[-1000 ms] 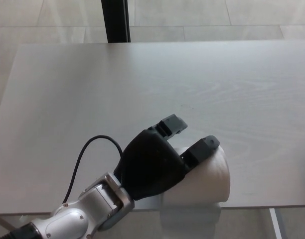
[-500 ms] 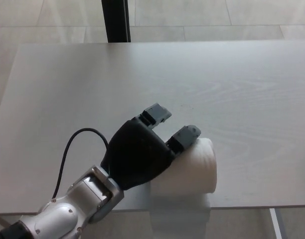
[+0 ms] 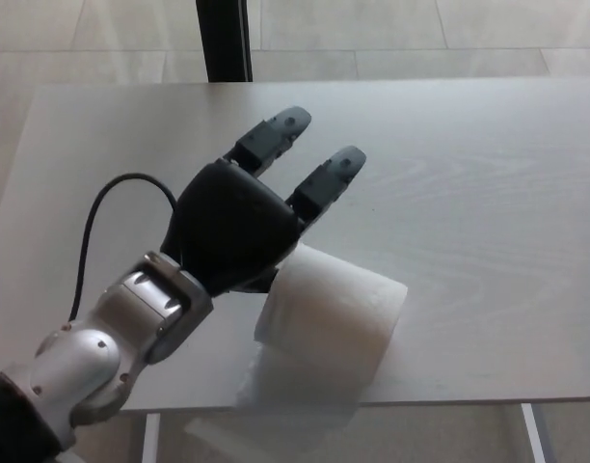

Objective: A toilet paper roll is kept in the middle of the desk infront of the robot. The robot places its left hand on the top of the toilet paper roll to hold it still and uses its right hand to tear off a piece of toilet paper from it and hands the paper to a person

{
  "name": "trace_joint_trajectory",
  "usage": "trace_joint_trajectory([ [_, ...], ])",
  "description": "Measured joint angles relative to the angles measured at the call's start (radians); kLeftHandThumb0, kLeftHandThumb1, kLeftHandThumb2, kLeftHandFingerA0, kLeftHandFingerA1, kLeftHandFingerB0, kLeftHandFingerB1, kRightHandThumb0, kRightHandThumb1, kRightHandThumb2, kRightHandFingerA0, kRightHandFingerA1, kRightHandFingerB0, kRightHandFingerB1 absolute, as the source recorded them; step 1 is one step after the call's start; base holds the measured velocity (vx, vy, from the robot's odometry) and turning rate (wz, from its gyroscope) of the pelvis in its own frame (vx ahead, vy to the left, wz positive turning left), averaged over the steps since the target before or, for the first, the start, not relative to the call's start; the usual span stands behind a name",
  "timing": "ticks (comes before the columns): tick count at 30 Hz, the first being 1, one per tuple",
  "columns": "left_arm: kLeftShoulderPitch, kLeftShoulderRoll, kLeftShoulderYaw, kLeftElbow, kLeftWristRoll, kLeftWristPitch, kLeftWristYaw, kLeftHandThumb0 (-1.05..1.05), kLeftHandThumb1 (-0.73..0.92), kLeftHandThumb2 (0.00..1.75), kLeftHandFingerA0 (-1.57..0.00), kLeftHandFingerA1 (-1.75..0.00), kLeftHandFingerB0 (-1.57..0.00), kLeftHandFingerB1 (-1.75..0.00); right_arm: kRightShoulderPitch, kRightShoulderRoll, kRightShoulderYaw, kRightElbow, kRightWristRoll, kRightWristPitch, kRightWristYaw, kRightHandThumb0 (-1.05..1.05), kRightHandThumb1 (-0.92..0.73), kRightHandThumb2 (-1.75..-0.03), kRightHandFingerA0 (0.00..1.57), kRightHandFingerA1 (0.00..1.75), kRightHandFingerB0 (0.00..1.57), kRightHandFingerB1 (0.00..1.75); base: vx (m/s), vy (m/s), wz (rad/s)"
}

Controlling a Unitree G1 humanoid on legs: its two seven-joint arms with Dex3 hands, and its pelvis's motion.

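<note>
1. Desk (image 3: 488, 193): a pale grey wood-grain top that filled most of the head view, its near edge running along the bottom of the picture.

2. Toilet paper roll (image 3: 332, 311): white, lying tilted on its side near the front edge of the desk, roughly at the middle of the picture. One flat end faced left toward the robot's hand. A loose tail of paper (image 3: 276, 405) hung from the underside of the roll, draped over the front edge of the desk and blurred.

3. Left hand (image 3: 239, 224): black, entering from the lower left on a silver-grey forearm (image 3: 112, 347). It sat above and to the left of the roll, with its palm side turned down and its lower edge close against the roll's upper left corner; actual contact could not be confirmed. The two thick fingers (image 3: 326, 179) were stretched straight out and spread apart, pointing up and to the right over bare desk, past the roll. They clasped nothing. The thumb was hidden under the hand.

4. Cable (image 3: 100, 207): thin, black, looping from the back of the hand down toward the forearm.

5. Right hand: did not appear in the head view.

6. Floor (image 3: 420, 29): light tiles beyond the far edge of the desk, with a dark upright post (image 3: 224, 39) standing at the top of the picture.
</note>
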Motion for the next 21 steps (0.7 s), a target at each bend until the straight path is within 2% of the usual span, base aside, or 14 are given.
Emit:
trace_joint_trajectory([
  [1,-0.01,0.005,0.008,0.0,-0.005,0.0,-0.014,-0.91,0.63,0.59,0.0,0.0,0.0,0.0,0.0,0.0,0.0,-0.006,-0.001,0.0,0.0,-0.84,-0.46,-0.87,0.0,0.15,0.0,0.1,0.0,0.0,0.0],
  [2,-0.021,0.012,0.016,0.0,-0.011,0.0,-0.03,-0.91,0.63,0.59,0.0,0.0,0.0,0.0,0.0,0.0,0.0,-0.013,-0.002,-0.001,0.001,-0.84,-0.46,-0.87,0.0,0.15,0.0,0.1,0.0,0.0,0.0],
  [3,-0.029,0.018,0.022,0.0,-0.014,0.0,-0.04,-0.9,0.55,0.74,0.0,0.0,0.0,0.0,0.0,0.0,0.0,-0.018,-0.002,-0.001,0.001,-0.89,-0.53,-0.91,0.0,0.07,0.08,0.05,0.0,0.0,0.0],
  [4,-0.042,0.027,0.03,0.0,-0.019,0.0,-0.056,-0.93,0.6,0.58,0.0,0.0,0.0,0.0,0.0,0.0,-0.001,-0.024,-0.003,-0.002,0.001,-0.88,-0.53,-0.9,0.0,0.11,0.07,0.05,0.0,0.0,0.0],
  [5,-0.052,0.034,0.037,0.0,-0.023,0.0,-0.071,-0.94,0.6,0.58,0.0,0.0,0.0,0.0,0.0,0.0,-0.001,-0.03,-0.003,-0.002,0.002,-0.91,-0.54,-0.9,0.0,0.11,0.05,0.0,0.0,0.0,0.0],
  [8,-0.075,0.065,0.06,0.0,-0.044,0.0,-0.117,-0.93,0.6,0.59,0.0,0.0,0.0,0.0,0.0,0.0,-0.004,-0.052,-0.004,-0.002,0.004,-0.91,-0.55,-0.89,0.0,0.09,0.08,0.0,0.0,0.0,0.0],
  [9,-0.078,0.075,0.067,0.0,-0.049,0.0,-0.129,-0.88,0.52,0.75,0.0,0.0,0.0,0.0,0.0,0.0,-0.006,-0.059,-0.004,-0.002,0.004,-0.91,-0.52,-0.88,0.0,0.12,0.0,0.0,0.0,0.0,0.0],
  [13,-0.079,0.132,0.104,-0.002,-0.08,0.0,-0.188,-0.83,0.5,0.74,0.0,0.0,0.0,0.0,0.005,-0.003,-0.019,-0.08,-0.004,-0.006,0.004,-0.91,-0.52,-0.87,0.0,0.18,0.0,0.0,0.0,0.0,0.0],
  [14,-0.078,0.147,0.112,-0.003,-0.087,0.0,-0.201,-0.72,0.58,0.58,0.0,0.0,0.0,0.0,0.007,-0.004,-0.021,-0.084,-0.004,-0.007,0.004,-0.9,-0.52,-0.87,0.0,0.19,0.0,0.0,0.0,0.0,0.0],
  [16,-0.073,0.186,0.137,-0.005,-0.105,0.0,-0.233,-0.73,0.61,0.6,0.0,0.0,0.0,0.0,0.012,-0.009,-0.03,-0.094,-0.003,-0.011,0.004,-0.86,-0.51,-0.84,0.0,0.14,0.0,0.03,0.0,0.0,0.0],
  [17,-0.07,0.204,0.15,-0.005,-0.115,0.0,-0.247,-0.73,0.52,0.75,0.0,0.0,0.0,0.0,0.015,-0.014,-0.036,-0.098,-0.003,-0.013,0.005,-0.92,-0.56,-0.87,0.0,0.09,0.08,0.01,0.0,0.0,0.0],
  [18,-0.064,0.224,0.163,-0.006,-0.125,0.0,-0.262,-0.74,0.64,0.59,0.0,0.0,0.0,0.0,0.02,-0.019,-0.043,-0.103,-0.003,-0.016,0.005,-0.89,-0.53,-0.84,0.0,0.13,0.08,0.03,0.0,0.0,0.0],
  [20,-0.044,0.269,0.201,-0.007,-0.146,0.0,-0.292,-0.75,0.68,0.6,0.0,0.0,0.0,0.0,0.035,-0.035,-0.061,-0.11,-0.002,-0.02,0.005,-0.89,-0.52,-0.84,0.0,0.13,0.07,0.02,0.0,0.0,0.0],
  [21,-0.037,0.282,0.213,-0.007,-0.153,0.0,-0.301,-0.98,0.61,0.94,0.0,-0.11,0.0,0.0,0.039,-0.04,-0.066,-0.111,-0.002,-0.021,0.005,-0.91,-0.53,-0.84,0.0,0.17,0.06,0.0,0.0,0.0,0.0],
])
